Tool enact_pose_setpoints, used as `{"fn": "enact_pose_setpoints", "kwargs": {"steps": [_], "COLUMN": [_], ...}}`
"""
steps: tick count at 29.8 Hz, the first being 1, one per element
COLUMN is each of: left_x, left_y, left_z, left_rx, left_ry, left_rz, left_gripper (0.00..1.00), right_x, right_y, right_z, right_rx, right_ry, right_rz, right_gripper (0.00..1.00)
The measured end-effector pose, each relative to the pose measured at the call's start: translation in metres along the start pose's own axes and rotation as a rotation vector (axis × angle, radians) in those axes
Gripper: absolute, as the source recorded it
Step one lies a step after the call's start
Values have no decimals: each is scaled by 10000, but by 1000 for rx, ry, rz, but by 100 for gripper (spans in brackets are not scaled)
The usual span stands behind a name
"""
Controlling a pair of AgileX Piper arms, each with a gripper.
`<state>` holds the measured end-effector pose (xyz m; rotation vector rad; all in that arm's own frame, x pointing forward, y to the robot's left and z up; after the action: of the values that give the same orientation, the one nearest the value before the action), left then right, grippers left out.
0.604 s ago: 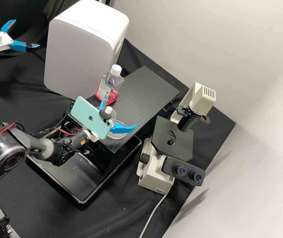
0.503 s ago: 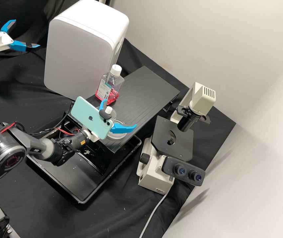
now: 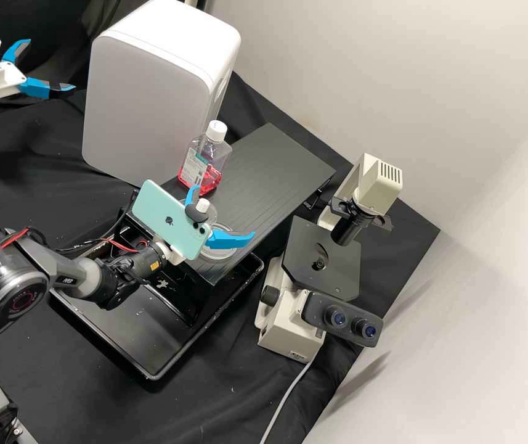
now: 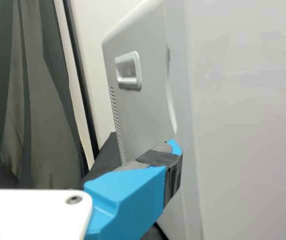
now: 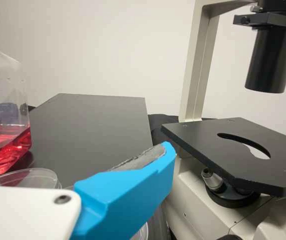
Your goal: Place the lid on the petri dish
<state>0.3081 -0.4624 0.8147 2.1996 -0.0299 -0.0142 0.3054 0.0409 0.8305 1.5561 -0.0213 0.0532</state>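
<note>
A clear petri dish (image 3: pixel 230 244) lies at the near end of the black ribbed plate (image 3: pixel 276 169). A second clear round piece (image 3: pixel 209 213) lies beside it, partly hidden by the wrist; I cannot tell which one is the lid. My right gripper (image 3: pixel 223 213) hovers open over both, its lower blue finger (image 3: pixel 231 238) above the near dish. In the right wrist view, one clear round rim (image 5: pixel 23 177) sits beside my blue finger (image 5: pixel 132 187). My left gripper (image 3: pixel 49 64) is open, far off at the back left beside the white box (image 4: pixel 148 95).
A flask of pink liquid (image 3: pixel 204 160) stands on the plate just behind the dishes. The large white box (image 3: pixel 159 80) is behind it. A microscope (image 3: pixel 331 265) stands to the right, its stage (image 5: pixel 233 150) close to my right finger. A black tray (image 3: pixel 146 339) lies in front.
</note>
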Motion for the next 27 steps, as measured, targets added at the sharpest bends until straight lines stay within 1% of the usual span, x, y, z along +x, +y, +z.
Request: {"fn": "enact_pose_setpoints", "kwargs": {"steps": [1, 2, 3, 4, 7, 8, 10, 11, 12, 13, 14, 15, 16, 17, 19, 21, 23, 24, 27], "left_x": [9, 25, 29, 41, 41, 39, 32, 21, 5, -21, -37, -61, -94, -127, -196, -254, -305, -327, -401], "left_y": [-8, -21, -31, -39, -75, -98, -142, -177, -216, -272, -298, -339, -397, -434, -504, -543, -569, -575, -601], "left_z": [40, 116, 154, 234, 433, 495, 582, 605, 627, 654, 667, 685, 705, 720, 766, 801, 830, 844, 841], "left_rx": [-12, -26, -29, -35, -39, -37, -24, -22, -30, -34, -36, -43, -49, -54, -48, -36, -30, -33, -33], "left_ry": [-2, -12, -21, -42, -103, -124, -166, -180, -192, -212, -222, -237, -256, -270, -320, -362, -392, -408, -428], "left_rz": [0, -2, -4, -6, -17, -23, -32, -39, -43, -55, -61, -70, -81, -87, -98, -103, -111, -110, -131], "left_gripper": [100, 100, 100, 100, 100, 100, 100, 100, 100, 100, 100, 100, 100, 100, 100, 100, 100, 100, 100], "right_x": [0, 0, 0, 0, 0, 0, 0, 0, 0, 0, 0, 0, 0, 0, 0, 0, 0, 0, 0], "right_y": [0, 0, 0, 0, 0, 0, 0, 0, 0, 0, 0, 0, 0, 0, 0, 0, 0, 0, 0], "right_z": [0, 0, 0, 0, 0, 0, 0, 0, 0, 0, 0, 0, 0, 0, 0, 0, 0, 0, 0], "right_rx": [0, 0, 0, 0, 0, 0, 0, 0, 0, 0, 0, 0, 0, 0, 0, 0, 0, 0, 0], "right_ry": [0, 0, 0, 0, 0, 0, 0, 0, 0, 0, 0, 0, 0, 0, 0, 0, 0, 0, 0], "right_rz": [0, 0, 0, 0, 0, 0, 0, 0, 0, 0, 0, 0, 0, 0, 0, 0, 0, 0, 0], "right_gripper": [100, 100, 100, 100, 100, 100, 100, 100, 100, 100, 100, 100, 100, 100, 100, 100, 100, 100, 100]}}
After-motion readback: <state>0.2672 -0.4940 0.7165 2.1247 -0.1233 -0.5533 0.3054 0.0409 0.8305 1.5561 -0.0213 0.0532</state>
